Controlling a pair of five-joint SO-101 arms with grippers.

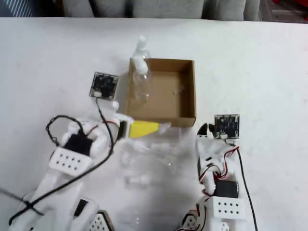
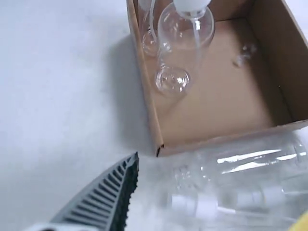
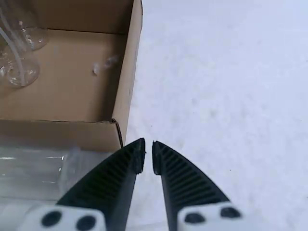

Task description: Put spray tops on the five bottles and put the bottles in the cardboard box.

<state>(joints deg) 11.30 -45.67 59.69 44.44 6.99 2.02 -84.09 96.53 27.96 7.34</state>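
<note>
These bottles are clear thin plastic, so I'm guessing very light, slick, and easy to dent if I squeeze hard. I'd grab the lying bottle (image 2: 240, 168) around the middle of its body, not up at the neck. It's on its side on the table (image 1: 269, 62), just near of the cardboard box (image 1: 186, 91). The left gripper (image 1: 144, 129) is spread wide around it and not clamped on anything. The right gripper (image 3: 148, 154) sits by the box's near right corner, jaws pinched nearly together with nothing in them. Two bottles stand in the far left corner of the box, and both have their spray tops (image 2: 192, 4) on. In the high view the bottles on the table are hard to pick out against the white. The left wrist view gives me the highlights and the dip tube, and the right wrist view shows that slim jaw gap.
</note>
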